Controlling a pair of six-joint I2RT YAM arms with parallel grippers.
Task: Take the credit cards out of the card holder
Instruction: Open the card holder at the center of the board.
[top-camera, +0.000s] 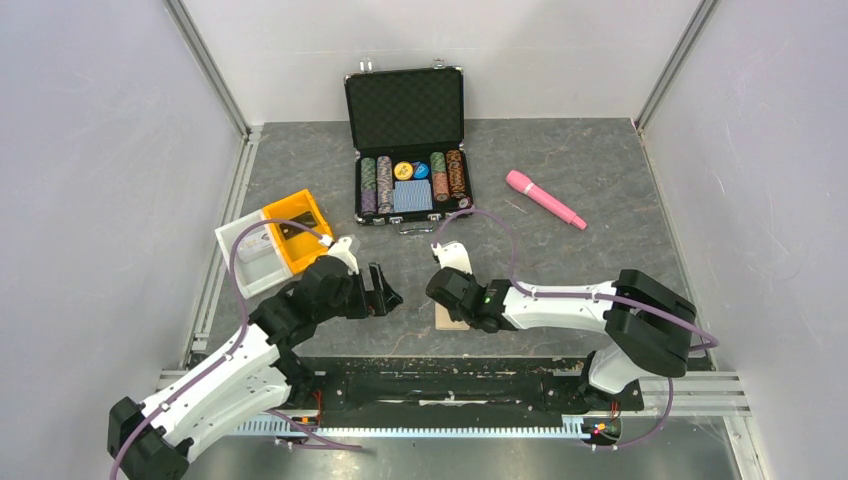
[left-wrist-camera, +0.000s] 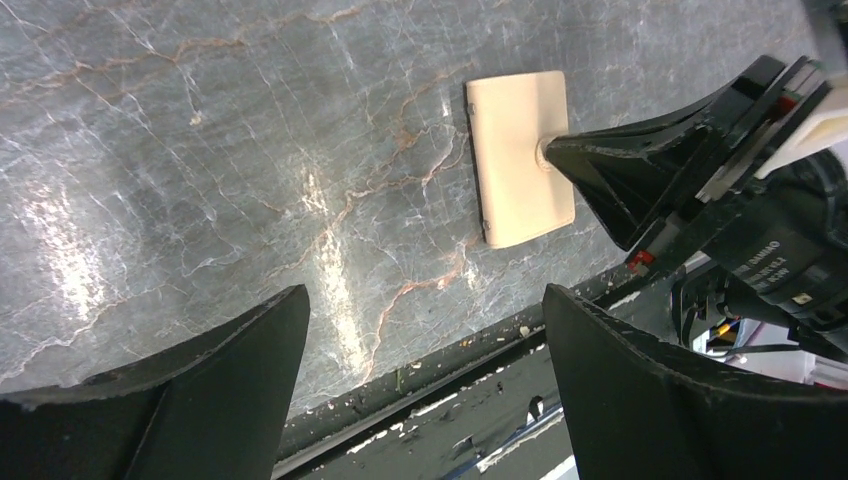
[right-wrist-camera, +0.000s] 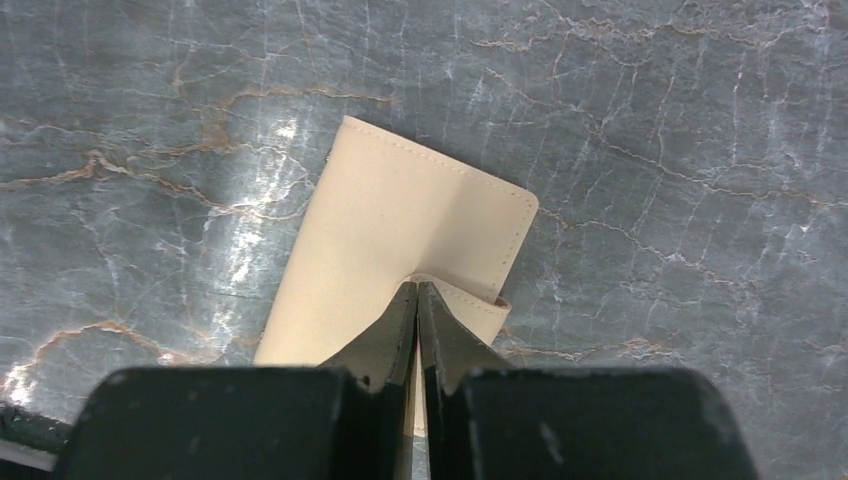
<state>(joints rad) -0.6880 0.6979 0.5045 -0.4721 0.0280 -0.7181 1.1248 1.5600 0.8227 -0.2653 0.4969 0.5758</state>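
Note:
The tan card holder (right-wrist-camera: 400, 225) lies closed and flat on the grey marble table near the front edge; it also shows in the top view (top-camera: 452, 321) and the left wrist view (left-wrist-camera: 520, 160). My right gripper (right-wrist-camera: 417, 287) is shut, with the holder's small closing tab pinched and lifted between its tips. In the top view the right gripper (top-camera: 447, 297) sits right over the holder. My left gripper (top-camera: 385, 293) is open and empty, a short way left of the holder, above bare table (left-wrist-camera: 425, 295). No credit cards are visible.
An open black poker-chip case (top-camera: 408, 150) stands at the back centre. A pink marker-like object (top-camera: 545, 198) lies at the back right. An orange bin (top-camera: 297, 230) and a white bin (top-camera: 248, 262) sit at the left. The table's front edge rail (left-wrist-camera: 450, 370) runs just below the holder.

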